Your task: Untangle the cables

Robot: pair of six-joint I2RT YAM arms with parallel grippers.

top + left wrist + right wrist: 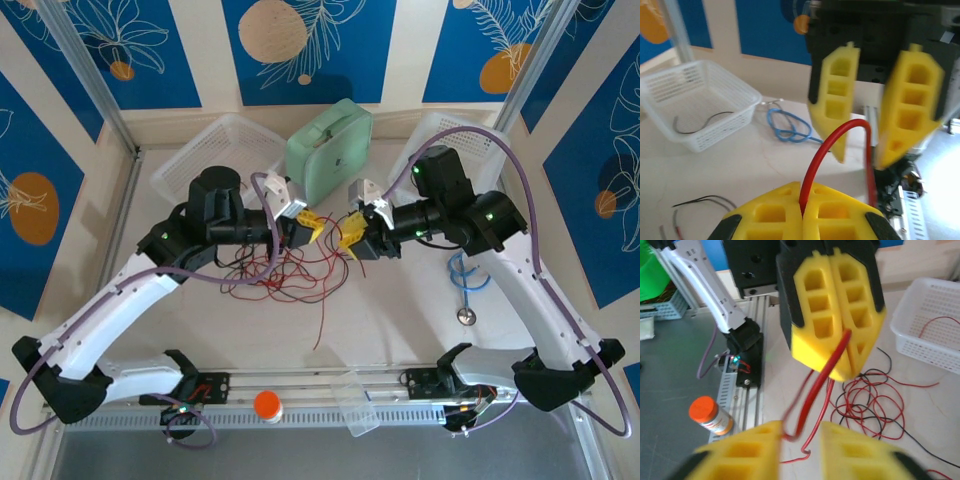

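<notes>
The cables lie as a loose tangle of thin red and black wires on the table between the two arms. My left gripper is shut on one red cable, which arches up from its closed yellow jaws. That cable runs across to my right gripper, which faces the left one tip to tip. The right fingers stand apart, and the red cable hangs loose in the gap between them. The tangle spreads on the table behind it.
A white basket stands at the back left with a red wire in it, and another basket at the back right. A green case sits between them. A blue stethoscope lies right. An orange-capped bottle and a clear cup stand at the front rail.
</notes>
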